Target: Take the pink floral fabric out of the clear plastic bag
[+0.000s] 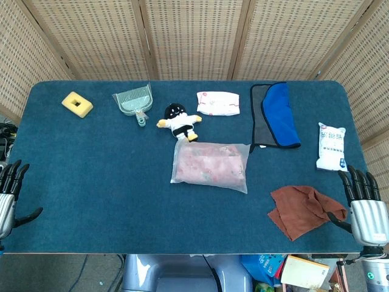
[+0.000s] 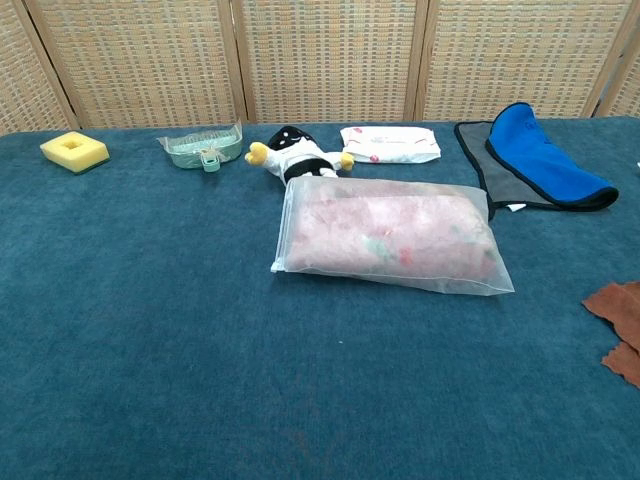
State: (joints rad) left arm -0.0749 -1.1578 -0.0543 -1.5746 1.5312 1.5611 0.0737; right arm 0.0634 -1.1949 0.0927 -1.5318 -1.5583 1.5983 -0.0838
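Note:
A clear plastic bag (image 1: pixel 211 165) lies flat at the middle of the blue table, with the pink floral fabric (image 1: pixel 213 163) folded inside it. The chest view shows the same bag (image 2: pixel 390 240) and fabric (image 2: pixel 395 238) closer up. My left hand (image 1: pixel 8 198) is raised above the table's front left edge, fingers apart and holding nothing. My right hand (image 1: pixel 364 210) is raised above the front right edge, fingers spread and empty, beside a brown cloth. Both hands are far from the bag. Neither hand appears in the chest view.
A black-and-white plush doll (image 1: pixel 178 120) lies touching the bag's far edge. Behind are a yellow sponge (image 1: pixel 77 103), a green dustpan (image 1: pixel 135 102), a white floral pouch (image 1: pixel 217 102) and a blue-grey cloth (image 1: pixel 276 115). A white packet (image 1: pixel 331 146) and brown cloth (image 1: pixel 306 210) lie right.

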